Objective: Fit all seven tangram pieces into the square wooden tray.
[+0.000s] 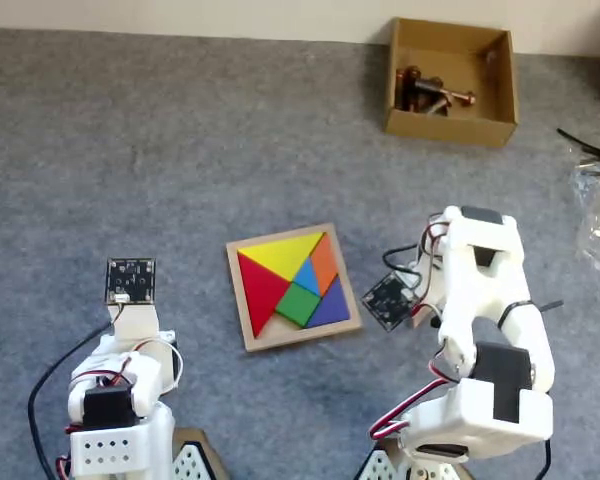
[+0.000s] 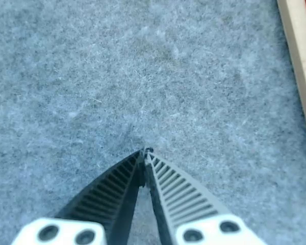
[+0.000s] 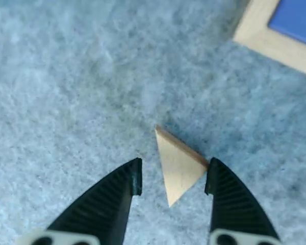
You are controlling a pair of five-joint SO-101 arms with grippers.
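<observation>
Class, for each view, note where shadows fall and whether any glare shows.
High view: soft, even light, no glare on the tray. Right wrist view: the wooden triangle, inside the open right gripper, darkens the carpet along one edge. Left wrist view: flat light, hardly any shadow at the shut left gripper.

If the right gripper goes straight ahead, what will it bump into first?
Probably the small wooden triangle, lying on the grey carpet inside the open right gripper, though depth is unclear.
</observation>
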